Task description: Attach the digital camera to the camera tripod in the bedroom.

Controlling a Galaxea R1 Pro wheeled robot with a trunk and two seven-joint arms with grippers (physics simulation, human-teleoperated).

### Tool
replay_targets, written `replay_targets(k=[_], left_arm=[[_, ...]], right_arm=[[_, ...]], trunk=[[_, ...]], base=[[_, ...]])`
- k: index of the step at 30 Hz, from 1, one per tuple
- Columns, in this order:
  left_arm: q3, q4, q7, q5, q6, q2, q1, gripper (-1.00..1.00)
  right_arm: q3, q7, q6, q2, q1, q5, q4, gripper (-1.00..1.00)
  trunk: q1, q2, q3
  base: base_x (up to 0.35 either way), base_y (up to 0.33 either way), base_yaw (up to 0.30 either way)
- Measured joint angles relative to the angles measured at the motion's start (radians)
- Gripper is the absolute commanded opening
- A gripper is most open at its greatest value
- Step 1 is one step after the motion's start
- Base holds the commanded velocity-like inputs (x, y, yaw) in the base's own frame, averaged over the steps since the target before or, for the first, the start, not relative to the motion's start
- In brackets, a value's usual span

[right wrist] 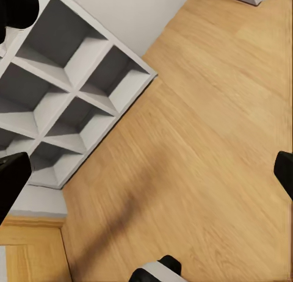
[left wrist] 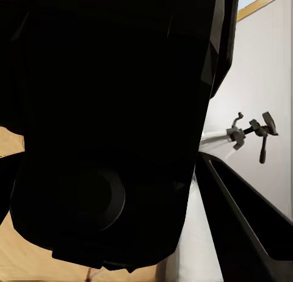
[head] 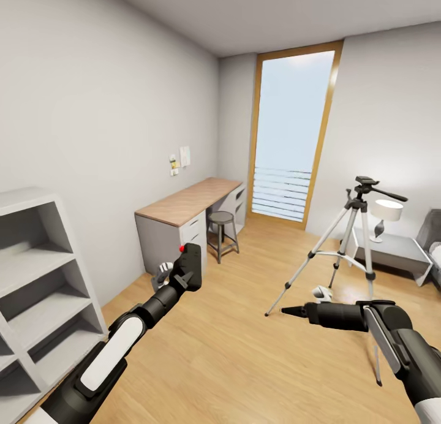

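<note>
The left pincer [head: 184, 271] is pinching one camera [head: 189, 266] at lower left; one tripod [head: 349, 240] is standing right, the right pincer [head: 293, 312] open.

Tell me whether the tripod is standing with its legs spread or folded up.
Spread and upright. The camera tripod stands on the wood floor with silver legs splayed, its black head on top.
</note>
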Motion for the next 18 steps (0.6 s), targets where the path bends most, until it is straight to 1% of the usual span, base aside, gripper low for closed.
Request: replay_targets(k=[3, 8, 9, 11, 12, 13, 15, 16, 18], left_arm=[[0.0, 0.001, 0.001, -0.002, 0.0, 0.0, 0.0, -1.0], [0.0, 0.011, 0.019, -0.003, 0.001, 0.0, 0.0, -1.0], [0.0, 0.02, 0.044, -0.003, 0.002, 0.0, 0.0, -1.0], [0.001, 0.03, 0.079, -0.002, 0.002, 0.0, 0.0, -1.0], [0.001, 0.034, 0.099, -0.002, 0.002, 0.001, 0.0, -1.0], [0.002, 0.041, 0.144, -0.002, 0.003, 0.001, 0.0, -1.0], [0.007, 0.048, 0.193, -0.001, 0.004, 0.002, 0.0, -1.0], [0.017, 0.055, 0.241, -0.002, 0.006, 0.002, 0.0, -1.0], [0.03, 0.067, 0.283, -0.001, 0.009, 0.002, 0.0, -1.0]], right_arm=[[-0.004, -0.011, -0.001, 0.0, 0.0, 0.001, 0.002, 1.0], [-0.024, -0.07, -0.001, 0.0, 0.0, 0.001, 0.003, 1.0], [-0.032, -0.106, -0.002, 0.001, 0.0, 0.002, 0.003, 1.0], [-0.039, -0.156, 0.0, 0.003, 0.0, 0.002, 0.004, 1.0], [-0.044, -0.214, 0.004, 0.004, 0.0, 0.003, 0.005, 1.0], [-0.047, -0.248, 0.007, 0.005, 0.0, 0.002, 0.005, 1.0], [-0.053, -0.32, 0.013, 0.008, 0.0, 0.0, 0.005, 1.0], [-0.056, -0.394, 0.017, 0.01, 0.0, -0.001, 0.006, 1.0], [-0.059, -0.47, 0.019, 0.013, 0.0, -0.003, 0.006, 1.0]], trunk=[[0.0, 0.0, 0.0], [0.0, 0.0, 0.0], [0.0, 0.0, 0.0], [0.0, 0.0, 0.0], [0.0, 0.0, 0.0], [0.0, 0.0, 0.0], [0.0, 0.0, 0.0], [0.0, 0.0, 0.0], [0.0, 0.0, 0.0]], base=[[0.0, 0.0, -0.28], [0.0, 0.0, -0.284], [0.0, 0.0, -0.286], [0.0, 0.0, -0.286], [0.0, 0.0, -0.286], [0.0, 0.0, -0.286], [0.0, 0.0, -0.287], [0.0, 0.0, -0.287], [0.0, 0.0, -0.287]])
